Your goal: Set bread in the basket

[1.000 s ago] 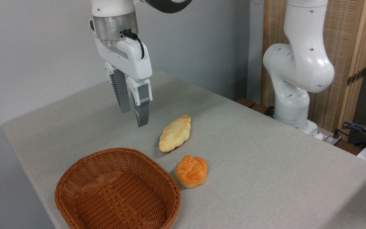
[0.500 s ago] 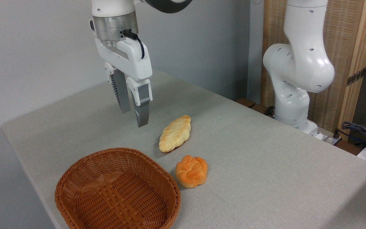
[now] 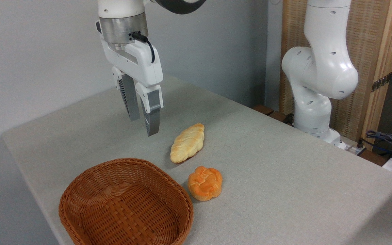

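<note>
counts: 1 knotted bun [image 3: 205,183], 1 braided loaf [image 3: 187,142], 1 wicker basket [image 3: 80,190], 1 gripper [image 3: 143,125], 1 arm base [image 3: 315,75].
bun position: on the grey table [image 3: 284,177], just right of the basket's right rim, not touching it; near side of the braided loaf, small gap between them.
bun orientation: roughly round, no clear long axis; twisted top faces up.
braided loaf: lies flat, long axis runs near-left to far-right, far tip points well left of the arm base.
basket: near-left corner of the table, nothing inside, opening up.
gripper: hangs above the table, far-left of the braided loaf and well apart from the bun; points down.
fingers [image 3: 152,119]: fully open, wide gap between them, holding nothing.
arm base: far right, off the table's far edge, in front of a wooden panel [image 3: 369,51].
cables [image 3: 386,139]: far right edge, beside the table.
</note>
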